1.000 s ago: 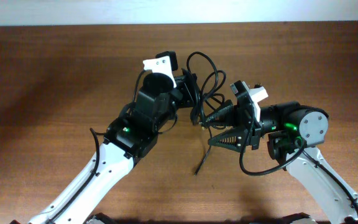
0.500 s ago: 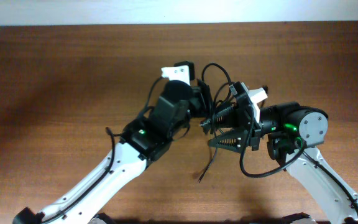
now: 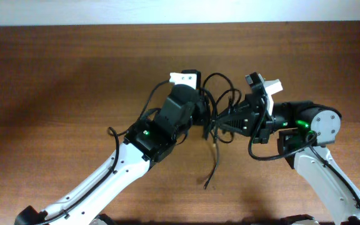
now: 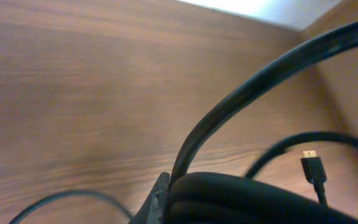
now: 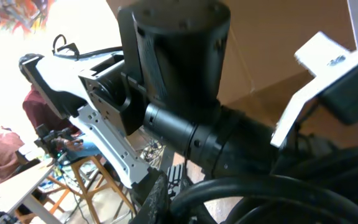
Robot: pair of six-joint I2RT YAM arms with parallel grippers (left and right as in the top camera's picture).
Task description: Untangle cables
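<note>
At the frame's centre the left hand (image 3: pixel 204 113) and right hand (image 3: pixel 216 123) meet, each clamped on the cables (image 3: pixel 221 100). One loose end trails toward the lower middle over the table (image 3: pixel 74 75).

Left arm (image 3: pixel 167 122) sits further right than a second ago, cables (image 3: pixel 217 94) dragged along. Right fingers (image 3: pixel 230 119) are now clamped on the bundle, previously spread. Loose tail trails lower.

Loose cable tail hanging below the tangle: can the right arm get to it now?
Probably not yet. The right gripper looks shut on the cables next to the left gripper, so it must release first. Nothing covers the tail itself.
</note>
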